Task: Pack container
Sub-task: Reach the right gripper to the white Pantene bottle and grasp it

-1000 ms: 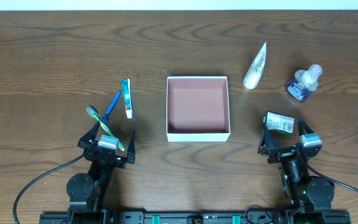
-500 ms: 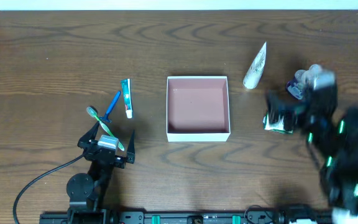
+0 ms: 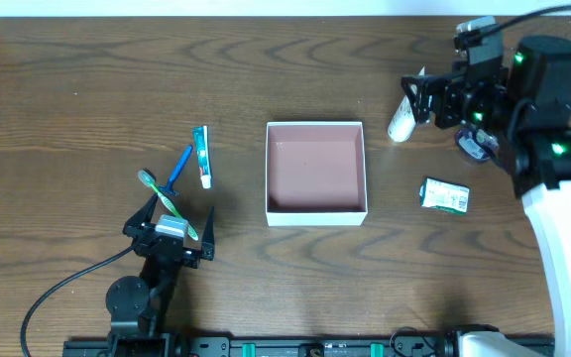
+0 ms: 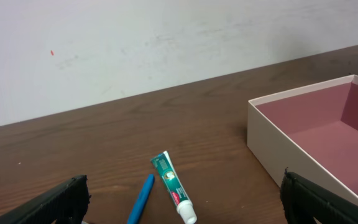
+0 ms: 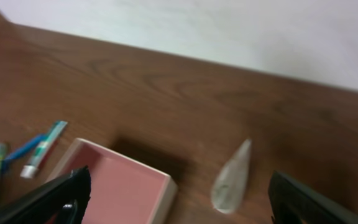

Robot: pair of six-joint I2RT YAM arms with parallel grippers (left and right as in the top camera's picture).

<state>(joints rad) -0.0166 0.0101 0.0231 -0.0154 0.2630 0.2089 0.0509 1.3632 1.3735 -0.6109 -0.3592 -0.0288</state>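
Where right tool point(image 3: 412, 99) hangs, white tube point(image 3: 398, 125) partly hidden overhead.

You are looking at a dark wood-grain table point(image 3: 87, 89) carrying one box and a scatter of toiletries.

The container point(image 3: 315, 213) is sitting flat near the middle, its reddish-brown floor showing bare. To its left, a small toothpaste tube point(image 3: 202, 157) is lying with its white cap toward you, and a blue razor point(image 3: 179, 169) is lying just beside it at a slant. A green toothbrush point(image 3: 157, 193) is lying nearer you still, its far end close to the blue razor. To the container's right, a white tapered tube point(image 3: 399, 124) is lying near the far corner, a small blue bottle point(image 3: 474, 147) is only partly showing farther right, and a green-and-white packet point(image 3: 445, 195) is lying apart from both, nearer you.
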